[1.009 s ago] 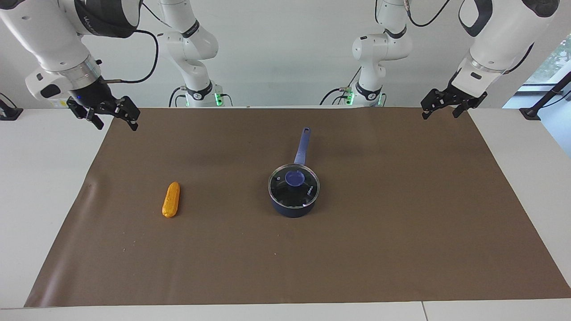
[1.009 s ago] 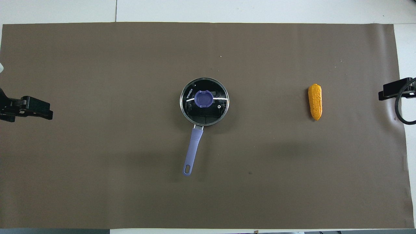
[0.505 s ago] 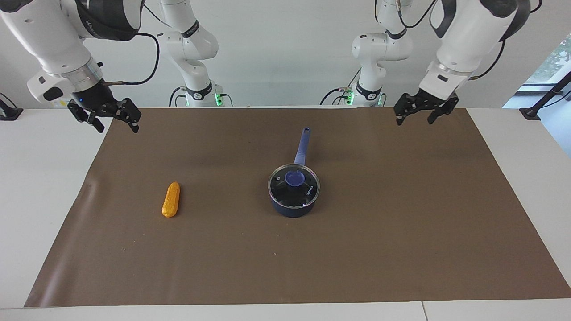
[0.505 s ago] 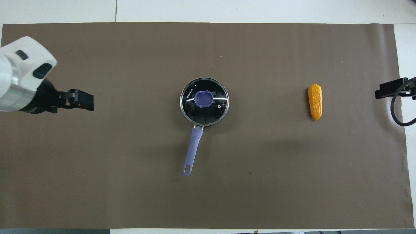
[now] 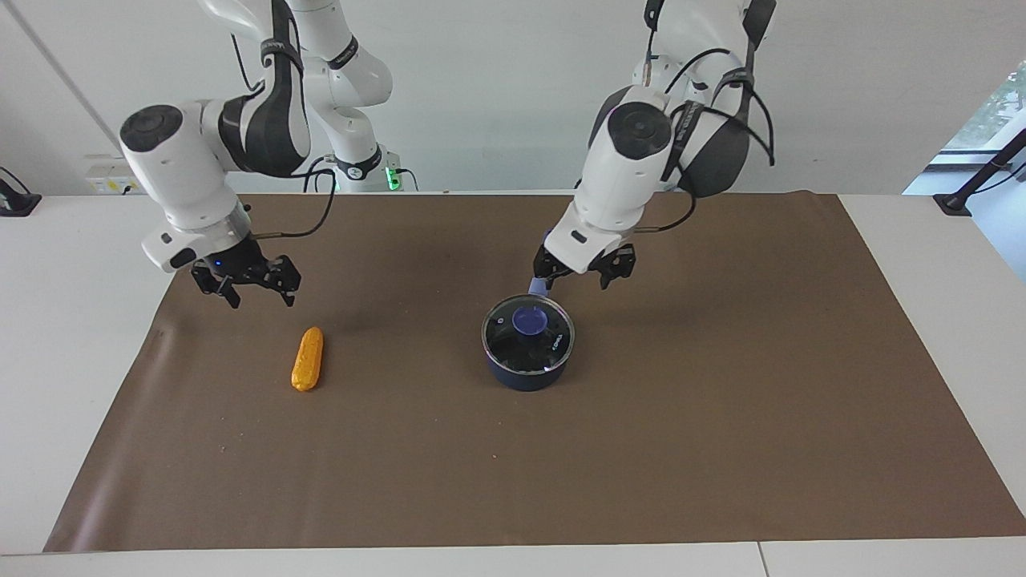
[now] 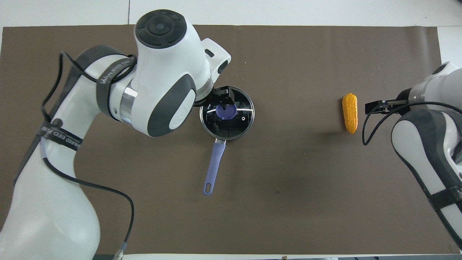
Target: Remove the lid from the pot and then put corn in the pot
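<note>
The navy pot (image 5: 525, 374) stands mid-table with the glass lid (image 5: 553, 340) on it, blue knob (image 5: 529, 320) up. In the overhead view the lid (image 6: 240, 122) covers the pot and the handle (image 6: 213, 168) points toward the robots. My left gripper (image 5: 579, 276) is open in the air, over the lid's edge, not touching it. The orange corn (image 5: 307, 358) lies flat toward the right arm's end (image 6: 350, 113). My right gripper (image 5: 248, 294) (image 6: 373, 107) is open, raised beside the corn, not touching it.
A brown mat (image 5: 721, 417) covers most of the white table (image 5: 72, 320). Nothing else lies on the mat besides the pot and the corn. The left arm's bulk hangs over the mat beside the pot (image 6: 162, 72).
Both arms have swung in from the table's ends. The left gripper came down over the pot's lid; the right gripper came down beside the corn. Pot, lid and corn have not moved.
</note>
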You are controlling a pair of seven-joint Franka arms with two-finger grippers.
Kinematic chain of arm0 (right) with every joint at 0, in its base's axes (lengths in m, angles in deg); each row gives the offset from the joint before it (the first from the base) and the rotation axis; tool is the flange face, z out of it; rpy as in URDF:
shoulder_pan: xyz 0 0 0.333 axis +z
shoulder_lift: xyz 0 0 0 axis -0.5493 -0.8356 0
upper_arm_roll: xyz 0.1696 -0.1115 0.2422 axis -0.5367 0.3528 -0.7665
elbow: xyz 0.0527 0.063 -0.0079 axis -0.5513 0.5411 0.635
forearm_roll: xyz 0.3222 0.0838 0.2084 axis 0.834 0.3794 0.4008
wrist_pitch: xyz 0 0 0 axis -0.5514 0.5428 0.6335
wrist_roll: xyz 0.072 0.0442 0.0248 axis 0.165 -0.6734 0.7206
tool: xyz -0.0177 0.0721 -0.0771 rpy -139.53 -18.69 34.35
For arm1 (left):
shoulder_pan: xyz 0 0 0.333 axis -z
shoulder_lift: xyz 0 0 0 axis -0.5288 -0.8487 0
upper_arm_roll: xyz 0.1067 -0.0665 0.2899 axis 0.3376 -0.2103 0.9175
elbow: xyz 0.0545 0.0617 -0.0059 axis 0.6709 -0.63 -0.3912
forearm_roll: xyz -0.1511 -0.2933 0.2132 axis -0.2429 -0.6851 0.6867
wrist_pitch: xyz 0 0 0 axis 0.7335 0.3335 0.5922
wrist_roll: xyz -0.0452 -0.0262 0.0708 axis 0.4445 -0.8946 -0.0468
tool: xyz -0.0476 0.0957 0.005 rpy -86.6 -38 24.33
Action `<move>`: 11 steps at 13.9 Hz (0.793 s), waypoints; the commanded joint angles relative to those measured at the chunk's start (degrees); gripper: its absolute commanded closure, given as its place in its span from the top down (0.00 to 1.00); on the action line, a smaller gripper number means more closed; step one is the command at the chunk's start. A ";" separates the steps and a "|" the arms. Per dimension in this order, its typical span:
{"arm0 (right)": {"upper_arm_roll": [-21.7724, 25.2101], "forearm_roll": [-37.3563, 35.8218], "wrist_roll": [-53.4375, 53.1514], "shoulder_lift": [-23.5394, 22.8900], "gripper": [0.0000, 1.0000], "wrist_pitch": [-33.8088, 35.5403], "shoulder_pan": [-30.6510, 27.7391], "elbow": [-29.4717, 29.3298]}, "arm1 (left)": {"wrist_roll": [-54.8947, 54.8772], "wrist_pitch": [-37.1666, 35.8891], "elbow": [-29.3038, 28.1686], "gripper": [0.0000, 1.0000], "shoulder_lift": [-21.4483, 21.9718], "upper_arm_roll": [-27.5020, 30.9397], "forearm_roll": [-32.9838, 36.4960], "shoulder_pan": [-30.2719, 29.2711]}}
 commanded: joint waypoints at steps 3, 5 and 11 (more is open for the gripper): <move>-0.14 0.82 -2.96 -5.36 0.90 -11.64 2.16 4.87 | 1.35 3.93 3.26 1.00 -5.27 0.88 3.38 3.29; -0.23 0.91 -3.06 -8.44 0.90 -13.49 2.16 4.87 | 1.00 5.60 3.00 1.00 -6.15 0.88 3.83 2.94; -0.23 0.91 -2.62 -9.59 0.50 -14.11 2.25 4.61 | 0.91 7.54 0.97 1.00 -6.32 0.88 5.15 3.82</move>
